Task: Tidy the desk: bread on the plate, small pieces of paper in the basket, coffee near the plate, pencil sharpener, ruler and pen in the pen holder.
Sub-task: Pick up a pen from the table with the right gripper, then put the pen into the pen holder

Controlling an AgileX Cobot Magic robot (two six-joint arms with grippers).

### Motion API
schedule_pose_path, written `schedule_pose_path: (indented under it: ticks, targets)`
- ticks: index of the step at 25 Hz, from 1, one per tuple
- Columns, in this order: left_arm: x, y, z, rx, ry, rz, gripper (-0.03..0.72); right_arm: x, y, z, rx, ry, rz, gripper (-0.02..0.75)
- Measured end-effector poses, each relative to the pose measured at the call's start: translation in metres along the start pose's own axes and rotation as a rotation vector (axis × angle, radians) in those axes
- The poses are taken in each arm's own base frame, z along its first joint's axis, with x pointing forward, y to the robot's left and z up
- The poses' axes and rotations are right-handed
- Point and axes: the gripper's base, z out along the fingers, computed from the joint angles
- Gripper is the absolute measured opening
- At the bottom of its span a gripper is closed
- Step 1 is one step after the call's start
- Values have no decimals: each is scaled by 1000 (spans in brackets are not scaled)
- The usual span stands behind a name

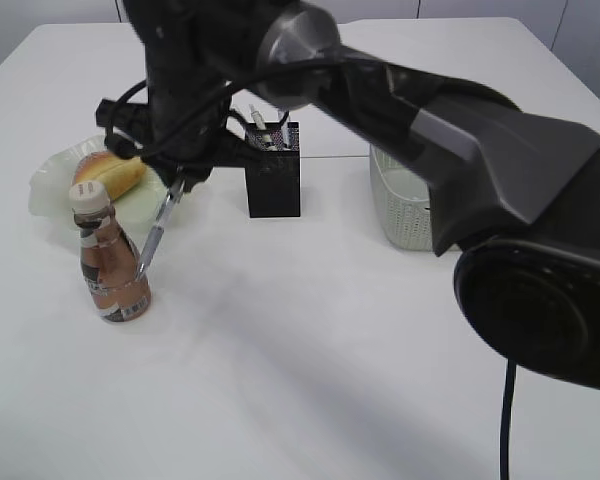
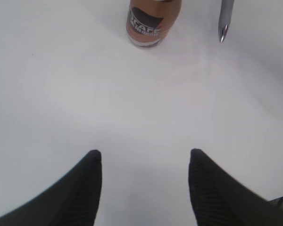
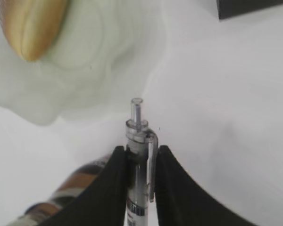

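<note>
Your right pincer [image 3: 140,162] is pinching the pen [image 3: 139,155] near its clip end, the fingers pressed against the barrel on both sides. In the exterior view the pen [image 1: 156,232] hangs tilted, tip down, just beside the coffee [image 1: 110,262], which stands upright on the bench [image 1: 310,380] at the near left. Your left pincer [image 2: 144,162] is spread wide over bare bench and grips nothing; the coffee [image 2: 152,23] and the pen tip [image 2: 225,21] sit beyond it at the far edge of its view.

The bread [image 1: 110,172] lies on the plate [image 1: 50,185], just behind the coffee. The pen holder [image 1: 273,172] stands right of the plate at mid bench, with slim things sticking out of its top. The basket [image 1: 402,205] sits right of the pen holder, partly hidden by your arm.
</note>
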Motion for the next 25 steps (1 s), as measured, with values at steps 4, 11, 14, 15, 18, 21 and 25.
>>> schedule_pose_path:
  ticks: [4,11,14,15,18,21,25]
  targets:
    - [0,0,0,0,0,0,432,-38,-15,-23,-36,-86,37,111]
    - [0,0,0,0,0,0,432,-86,-47,-67,-14,-226,-1,111]
    - [0,0,0,0,0,0,432,-103,-62,-82,13,-284,-30,111]
    - [0,0,0,0,0,0,432,-109,-68,-85,20,-297,-37,111]
    - [0,0,0,0,0,0,432,-124,-84,-91,48,-324,-69,111]
    - [0,0,0,0,0,0,432,-136,-100,-92,77,-335,-96,111]
    - [0,0,0,0,0,0,432,-154,-113,-95,58,-411,-145,111]
